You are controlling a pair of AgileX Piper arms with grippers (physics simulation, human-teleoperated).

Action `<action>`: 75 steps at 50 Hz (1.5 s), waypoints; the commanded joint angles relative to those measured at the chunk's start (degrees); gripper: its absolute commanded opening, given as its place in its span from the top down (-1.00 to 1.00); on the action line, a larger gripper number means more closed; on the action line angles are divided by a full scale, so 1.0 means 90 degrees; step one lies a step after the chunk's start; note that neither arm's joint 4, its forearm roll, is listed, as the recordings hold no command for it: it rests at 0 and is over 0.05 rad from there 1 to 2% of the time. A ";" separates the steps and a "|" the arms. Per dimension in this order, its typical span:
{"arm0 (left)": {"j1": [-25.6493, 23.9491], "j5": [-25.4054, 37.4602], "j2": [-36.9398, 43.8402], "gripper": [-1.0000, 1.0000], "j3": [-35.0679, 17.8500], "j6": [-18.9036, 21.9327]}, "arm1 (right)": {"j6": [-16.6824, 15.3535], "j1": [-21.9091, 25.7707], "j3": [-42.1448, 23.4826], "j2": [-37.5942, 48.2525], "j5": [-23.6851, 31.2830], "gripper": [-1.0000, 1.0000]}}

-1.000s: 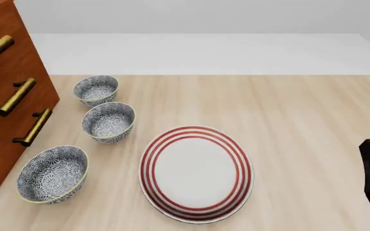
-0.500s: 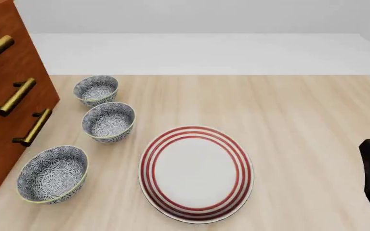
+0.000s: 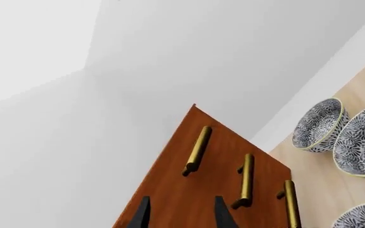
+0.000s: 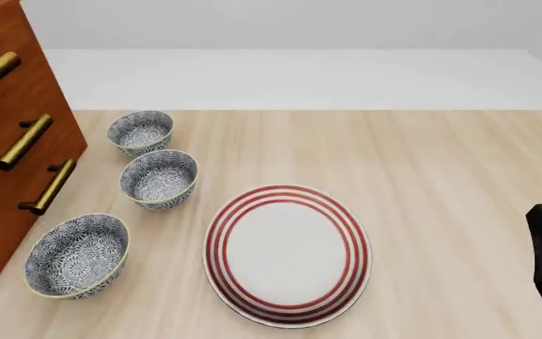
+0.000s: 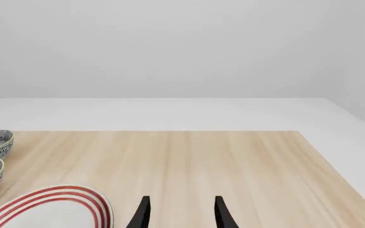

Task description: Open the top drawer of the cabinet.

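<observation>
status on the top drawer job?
Left gripper open, facing the cabinet. Right gripper open, idle. Top drawer handle ungrasped. Nothing in the way.

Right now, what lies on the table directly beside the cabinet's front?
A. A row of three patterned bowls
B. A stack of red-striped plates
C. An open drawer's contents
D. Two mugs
A: three patterned bowls line up along the cabinet front; the single striped plate sits farther right.
</observation>
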 commanded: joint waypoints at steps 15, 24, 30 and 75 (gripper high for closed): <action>0.0148 -0.2324 0.2404 -1.00 0.0001 0.0972 | 0.0001 0.0001 0.0000 0.0000 0.0000 -1.00; 0.0214 -0.2890 0.3034 -1.00 0.0001 0.1155 | 0.0000 0.0000 0.0000 0.0000 0.0000 -1.00; 0.0293 -0.3157 0.3340 -1.00 0.0001 0.1244 | 0.0002 0.0000 0.0000 -0.0001 0.0000 -1.00; 0.0728 -0.1595 0.2663 -1.00 -0.0788 0.2296 | 0.0000 0.0000 0.0000 0.0000 0.0000 -1.00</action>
